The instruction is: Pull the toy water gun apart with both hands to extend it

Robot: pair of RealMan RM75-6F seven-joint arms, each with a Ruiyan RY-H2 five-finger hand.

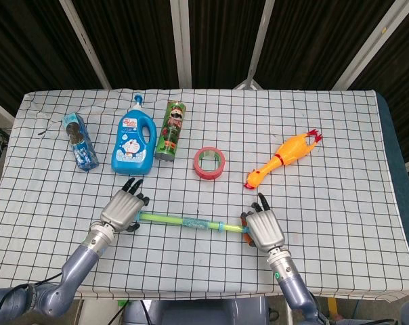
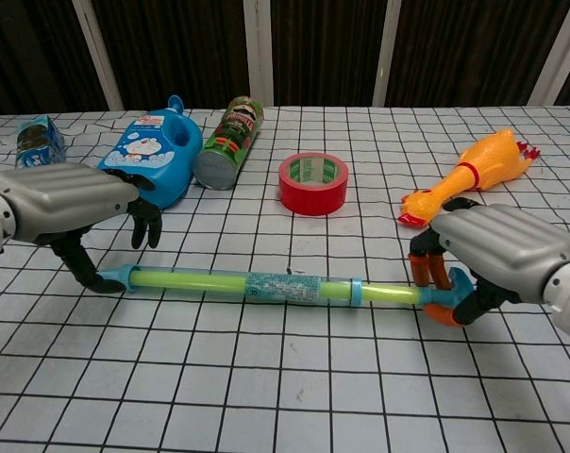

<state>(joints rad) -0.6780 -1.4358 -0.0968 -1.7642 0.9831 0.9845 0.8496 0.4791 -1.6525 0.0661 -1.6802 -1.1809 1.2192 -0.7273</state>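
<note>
Where the toy water gun (image 2: pixel 266 284) lies lengthwise across the near part of the tabletop (image 1: pixel 340 142), the other things stand in a row behind it. Straight behind its middle sits a red tape roll (image 1: pixel 209 162), lying flat. Behind its left half lie a green chip can (image 1: pixel 170 130) and a blue detergent bottle (image 1: pixel 132 142), both on their sides, and further left of those a small blue carton (image 1: pixel 80 141). Behind the gun's right end, well apart from it, lies a yellow rubber chicken (image 1: pixel 283 158), slanted. None of these touches the gun.

The right hand (image 2: pixel 502 257) grips the blue handle at the gun's right end, fingers (image 2: pixel 427 269) curled around it. The left hand (image 2: pixel 73 203) arches over the gun's blue left tip, fingers spread and pointing down, the thumb touching the cloth just beside the tip; nothing is clasped.

The tabletop is covered by a white cloth with a black grid. Behind it rise dark panels with pale slanted bars.
</note>
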